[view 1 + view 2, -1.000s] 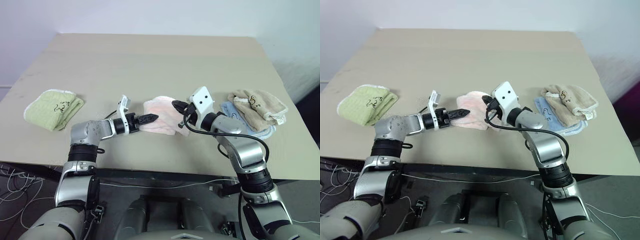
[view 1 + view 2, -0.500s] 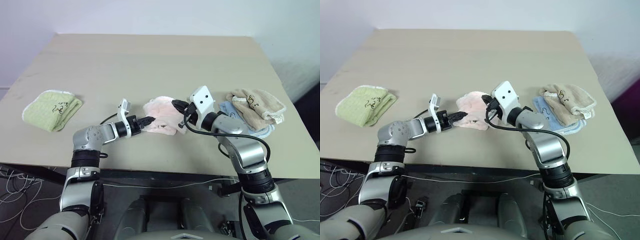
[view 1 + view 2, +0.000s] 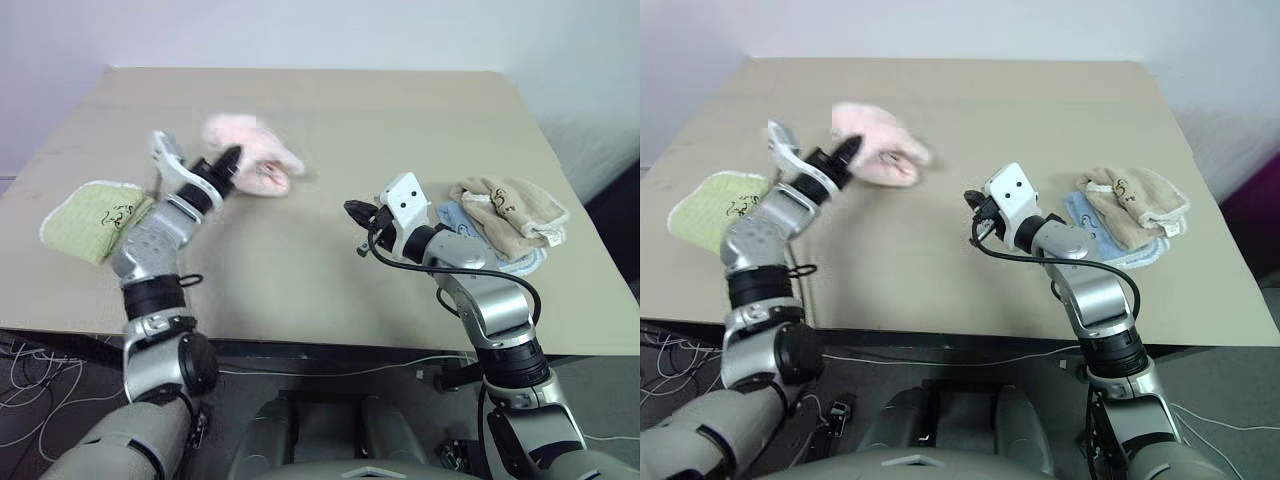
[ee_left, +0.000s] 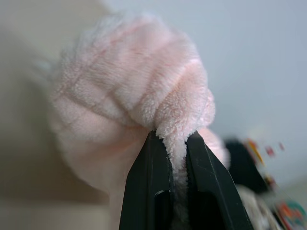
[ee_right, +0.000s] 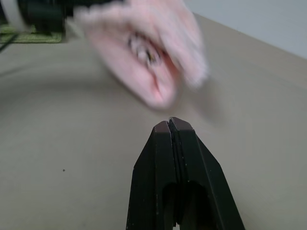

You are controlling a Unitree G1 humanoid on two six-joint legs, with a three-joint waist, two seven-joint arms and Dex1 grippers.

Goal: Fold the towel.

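The left hand [image 3: 228, 158], clamped on a fold of the pink towel [image 3: 255, 152], holds it above the bench [image 3: 400, 130] (right hand [image 3: 352, 210] pinched together, empty); laying it, still folded, on top of the green towel at left looks wisest.

Bare test room, lab-like — plain beige table [image 3: 330, 120], blank pale wall [image 3: 300, 30], loose cables [image 3: 30, 385] on floor.
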